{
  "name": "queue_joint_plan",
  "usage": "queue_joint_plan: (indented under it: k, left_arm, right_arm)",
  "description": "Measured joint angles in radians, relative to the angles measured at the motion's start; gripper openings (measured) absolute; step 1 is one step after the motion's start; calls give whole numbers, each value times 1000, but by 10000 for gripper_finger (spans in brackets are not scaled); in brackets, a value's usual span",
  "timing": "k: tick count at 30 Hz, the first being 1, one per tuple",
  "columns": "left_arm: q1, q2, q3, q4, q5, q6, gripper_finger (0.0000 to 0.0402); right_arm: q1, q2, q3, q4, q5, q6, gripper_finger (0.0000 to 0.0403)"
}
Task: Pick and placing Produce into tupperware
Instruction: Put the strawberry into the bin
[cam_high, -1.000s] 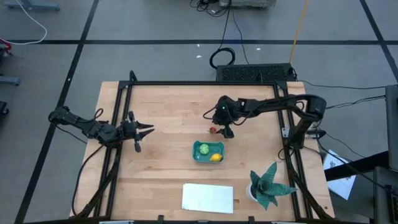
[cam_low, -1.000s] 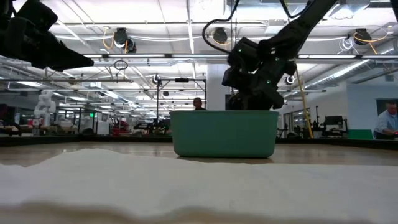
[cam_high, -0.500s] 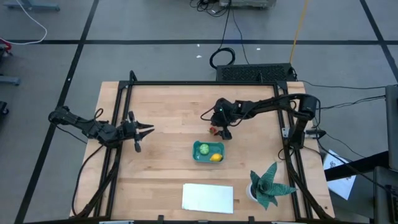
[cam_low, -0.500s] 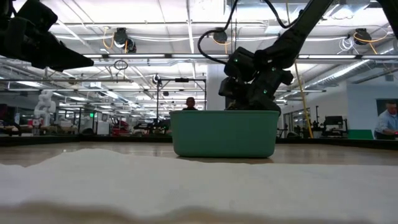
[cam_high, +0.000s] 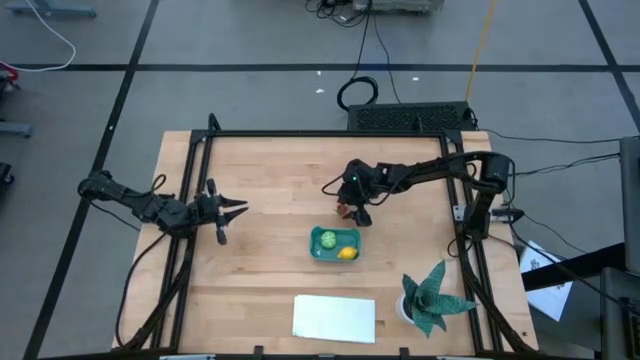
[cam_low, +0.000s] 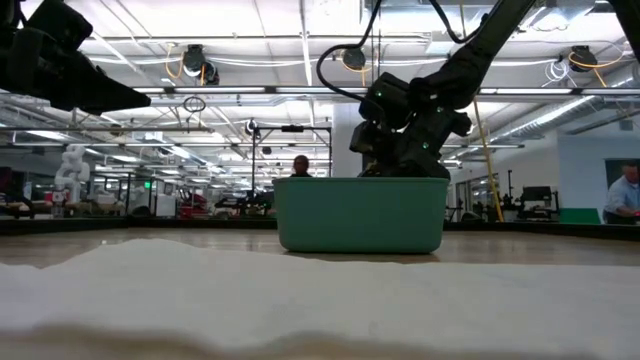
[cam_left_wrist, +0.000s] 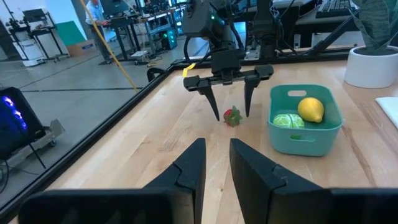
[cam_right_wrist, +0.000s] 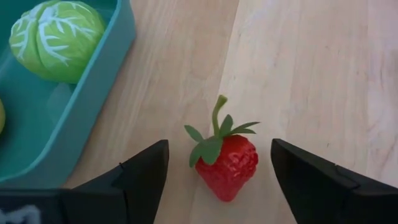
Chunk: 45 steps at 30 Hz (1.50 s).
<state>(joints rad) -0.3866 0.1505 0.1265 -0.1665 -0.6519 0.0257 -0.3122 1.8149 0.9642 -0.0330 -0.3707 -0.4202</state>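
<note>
The red strawberry-like piece (cam_right_wrist: 227, 165) lies on the wooden table, just beyond the teal tub's far side (cam_high: 343, 210) (cam_left_wrist: 232, 116). My right gripper (cam_right_wrist: 217, 149) (cam_high: 350, 207) hangs over it, open, pointing down, one finger on each side and neither touching. The teal tub (cam_high: 335, 231) (cam_left_wrist: 305, 140) (cam_low: 360, 215) holds the yellow lemon (cam_high: 347, 253) (cam_left_wrist: 311, 109) and the round light-green piece (cam_high: 326, 240) (cam_right_wrist: 56, 37). My left gripper (cam_high: 228, 210) (cam_left_wrist: 216, 162) waits open near the table's left side.
A flat white sheet (cam_high: 334, 318) lies near the table's near edge. A green spiky plant in a white pot (cam_high: 430, 298) stands at the near right corner. Black frame rails (cam_high: 195, 180) run along the table's left, far and right sides. Bare wood lies between the grippers.
My right gripper has moved a little toward the table's left and near side and come down over the strawberry, so its fingers now stand on either side of it. The strawberry and the tub have stayed where they were.
</note>
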Motion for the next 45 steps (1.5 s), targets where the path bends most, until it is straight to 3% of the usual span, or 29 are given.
queue_joint_plan:
  k: [23,38,45]
  left_arm:
    - [0,0,0,0,0,-1,79]
    - [0,0,0,2,0,-4,79]
    - [0,0,0,5,-1,-3,79]
  right_arm:
    - [0,-1,0,0,-1,15,142]
    - [0,-13,0,-10,3,15,138]
    - [0,-35,74,-129,3,14,140]
